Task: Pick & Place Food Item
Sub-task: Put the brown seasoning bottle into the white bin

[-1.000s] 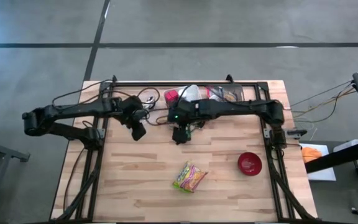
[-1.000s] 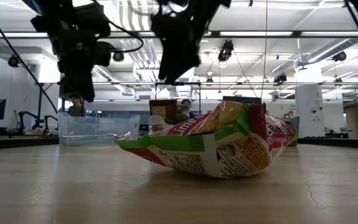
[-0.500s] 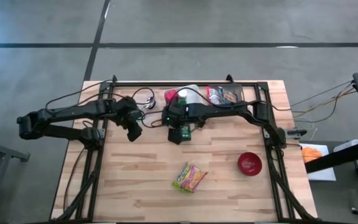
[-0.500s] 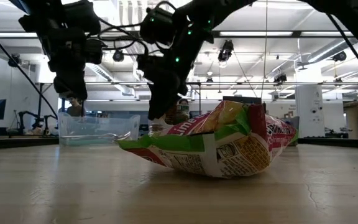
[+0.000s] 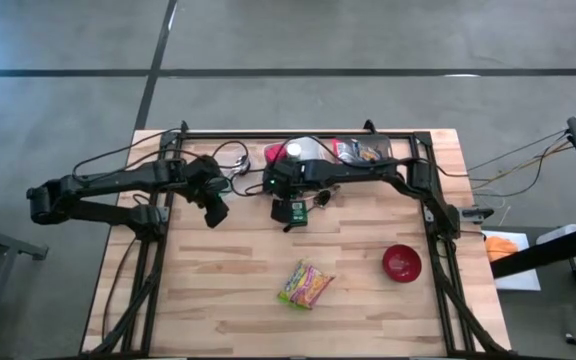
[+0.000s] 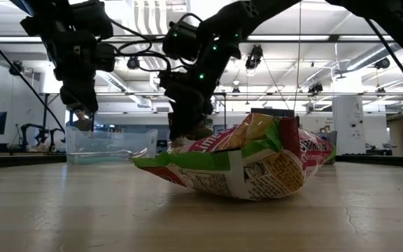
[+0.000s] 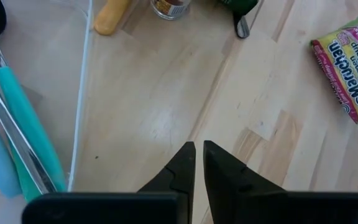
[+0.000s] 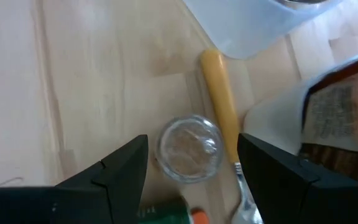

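**Right arm drops in over the far-edge clutter while the noodle packet waits**

While the noodle packet (image 5: 305, 284) lies flat on bare wood in the near middle of the table (image 5: 218, 300), well away from both arms, the action is at the far edge. On its wrapper, as the left wrist camera catches it, I can read "Maruchan" and "Ramen Noodle Soup"; the pink flavour word runs out of frame.

Over the far middle, the right gripper (image 8: 191, 165) hangs with its jaws spread wide and nothing between them. Straight below it stands a small clear glass jar (image 8: 189, 149) with something brownish inside. A yellow-handled utensil (image 8: 219, 99) lies just beside the jar, with a pale plastic container (image 8: 247, 28) beyond it. No label on the jar can be read.

My guess is that this is the reach-and-line-up stage of a pick, and the jar, not the packet, looks like the thing being aimed at. The next move would call for a straight drop so the fingers pass either side of the glass without catching the yellow handle, then a firm close.

Off to the left, the left gripper (image 7: 197, 163) hovers over bare wood with its fingers nearly pinched together, empty. A red bowl (image 5: 401, 263) sits near the right, perhaps the drop spot.
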Available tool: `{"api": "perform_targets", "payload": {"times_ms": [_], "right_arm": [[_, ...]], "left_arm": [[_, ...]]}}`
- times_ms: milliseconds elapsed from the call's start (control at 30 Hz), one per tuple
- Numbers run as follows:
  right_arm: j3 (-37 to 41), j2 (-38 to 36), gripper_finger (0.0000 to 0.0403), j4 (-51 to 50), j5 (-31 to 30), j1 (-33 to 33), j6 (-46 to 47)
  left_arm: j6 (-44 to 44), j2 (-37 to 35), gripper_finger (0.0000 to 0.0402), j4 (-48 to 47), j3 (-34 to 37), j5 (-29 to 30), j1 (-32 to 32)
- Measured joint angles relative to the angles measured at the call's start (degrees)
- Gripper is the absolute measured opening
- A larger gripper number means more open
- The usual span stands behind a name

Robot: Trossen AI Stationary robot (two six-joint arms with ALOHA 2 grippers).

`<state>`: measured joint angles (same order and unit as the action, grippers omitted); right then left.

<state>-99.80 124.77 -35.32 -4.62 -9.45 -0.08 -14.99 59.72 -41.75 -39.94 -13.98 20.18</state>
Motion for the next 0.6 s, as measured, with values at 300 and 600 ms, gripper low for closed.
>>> {"api": "perform_targets", "payload": {"times_ms": [300,600], "right_arm": [[3.46,-0.15,0.0244,4.47,-0.27,0.07,0.85],[3.92,-0.15,0.0244,4.43,-1.4,0.07,-0.04]], "left_arm": [[-0.19,0.0,0.0035,0.02,0.0,0.0,0.0],[-0.19,0.0,0.0035,0.02,0.0,-0.01,0.0]]}}
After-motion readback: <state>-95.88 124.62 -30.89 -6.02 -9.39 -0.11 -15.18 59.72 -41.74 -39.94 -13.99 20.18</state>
